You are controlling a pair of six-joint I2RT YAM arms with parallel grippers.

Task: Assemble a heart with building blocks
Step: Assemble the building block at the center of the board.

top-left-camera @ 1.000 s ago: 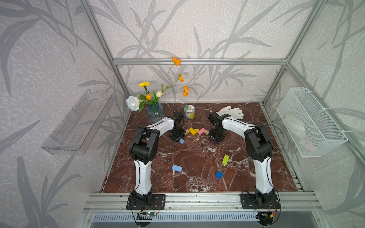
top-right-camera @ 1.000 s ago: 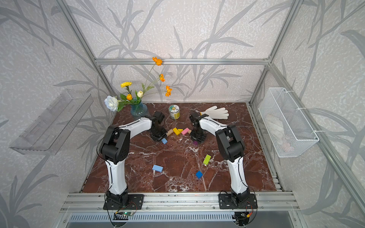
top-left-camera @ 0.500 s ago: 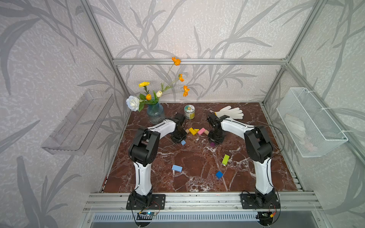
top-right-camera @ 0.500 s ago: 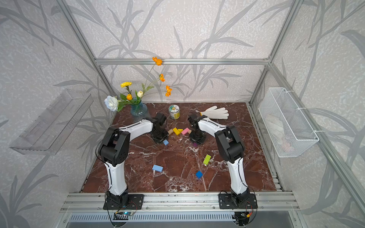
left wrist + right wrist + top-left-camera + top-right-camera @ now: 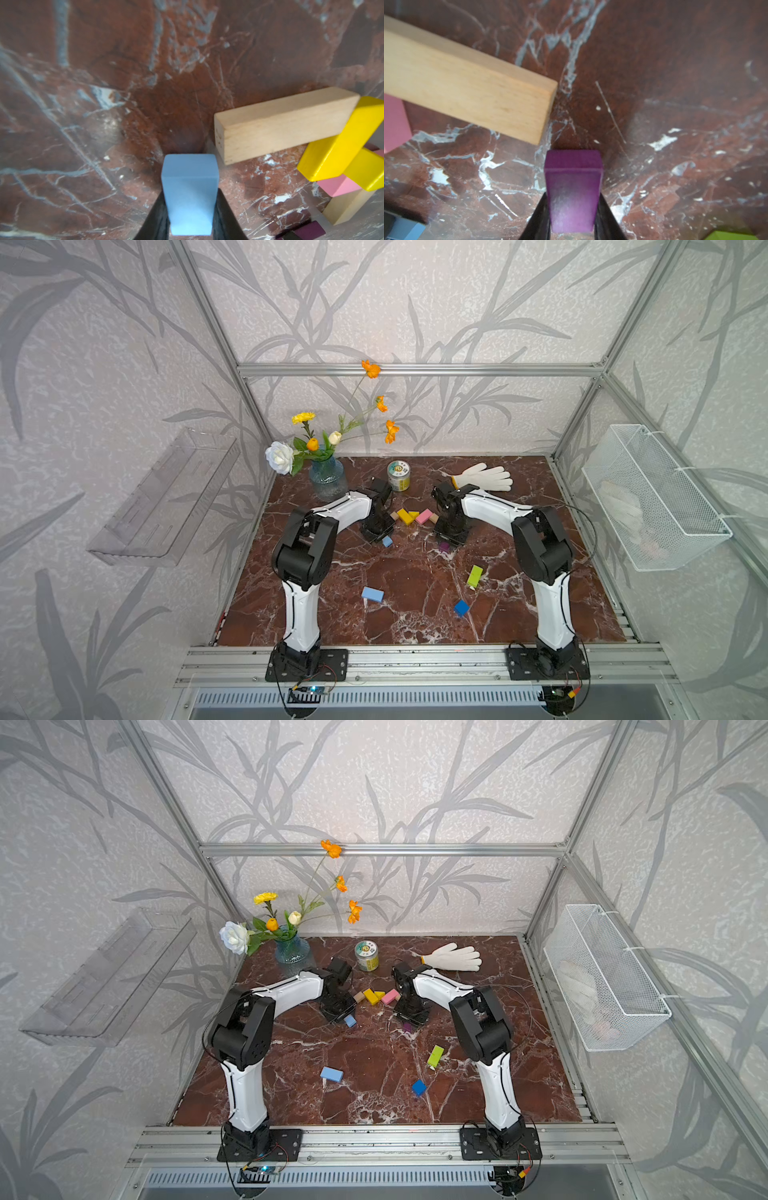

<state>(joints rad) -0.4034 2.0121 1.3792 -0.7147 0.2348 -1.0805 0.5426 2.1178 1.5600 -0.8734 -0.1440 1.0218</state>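
You saw only a corner of the lime green block [image 5: 733,235] and a slice of the pink block [image 5: 394,122] at the right wrist view's edges. The purple block [image 5: 307,230] was cut off in the left wrist view. In a top view, what lay in the wire basket [image 5: 611,497] was too blurred to tell.

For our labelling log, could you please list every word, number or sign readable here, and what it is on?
Round tin, lid and side label: printed marks, too small to read.
Building blocks, white glove, glass vase: no text visible.
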